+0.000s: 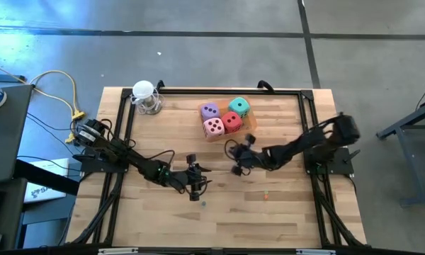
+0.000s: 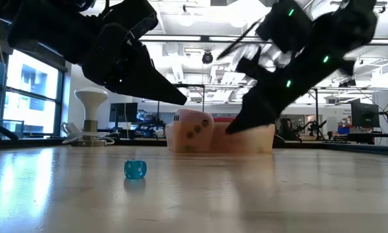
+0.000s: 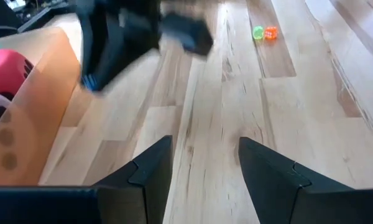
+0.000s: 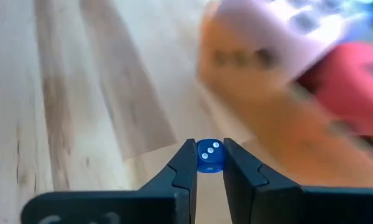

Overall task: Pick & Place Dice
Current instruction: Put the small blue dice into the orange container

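Note:
Four chunky dice sit in a shallow orange tray (image 1: 250, 126) at the table's far middle: purple (image 1: 210, 111), teal-green (image 1: 239, 107), red (image 1: 231, 122) and pink (image 1: 214, 127). My right gripper (image 4: 209, 160), just near-right of the tray (image 1: 238, 165), is shut on a tiny blue die (image 4: 209, 155) with white pips. My left gripper (image 3: 205, 162) stands open over bare wood at the table's middle (image 1: 193, 185), with nothing between its fingers. My right gripper pinches the tiny blue die's two opposite faces (image 4: 202, 160) between the free ends of its two fingers. The fingers slant down toward the tray. In the low view the fingertips (image 2: 233, 127) stand above the tabletop, so the die is lifted clear.
A tiny teal die (image 2: 135, 169) lies on the wood near the front (image 1: 203, 204). A tiny green die (image 3: 257, 33) and a tiny orange die (image 3: 271, 33) lie at the near right (image 1: 265, 197). A white-topped stand (image 1: 145, 95) is at the far left.

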### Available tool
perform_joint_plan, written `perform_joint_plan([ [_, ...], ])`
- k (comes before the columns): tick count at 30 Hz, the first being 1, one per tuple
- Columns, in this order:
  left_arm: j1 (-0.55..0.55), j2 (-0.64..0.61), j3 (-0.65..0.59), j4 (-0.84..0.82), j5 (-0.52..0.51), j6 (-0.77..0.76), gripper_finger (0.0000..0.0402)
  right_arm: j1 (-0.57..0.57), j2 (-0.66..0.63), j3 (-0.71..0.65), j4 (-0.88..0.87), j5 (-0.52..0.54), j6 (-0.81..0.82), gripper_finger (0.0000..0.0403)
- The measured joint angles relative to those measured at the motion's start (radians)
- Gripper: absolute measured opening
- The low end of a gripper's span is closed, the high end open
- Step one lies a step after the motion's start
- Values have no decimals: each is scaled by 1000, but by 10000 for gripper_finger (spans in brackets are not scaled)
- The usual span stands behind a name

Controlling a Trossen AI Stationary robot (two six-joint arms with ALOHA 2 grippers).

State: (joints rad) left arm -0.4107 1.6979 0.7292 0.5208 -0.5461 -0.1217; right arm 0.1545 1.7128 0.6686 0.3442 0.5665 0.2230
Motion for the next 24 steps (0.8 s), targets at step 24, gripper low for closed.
perform_joint_plan([
  [24,0,0,0,-5,0,-10,177,-268,-298,1,-396,101,148,45],
])
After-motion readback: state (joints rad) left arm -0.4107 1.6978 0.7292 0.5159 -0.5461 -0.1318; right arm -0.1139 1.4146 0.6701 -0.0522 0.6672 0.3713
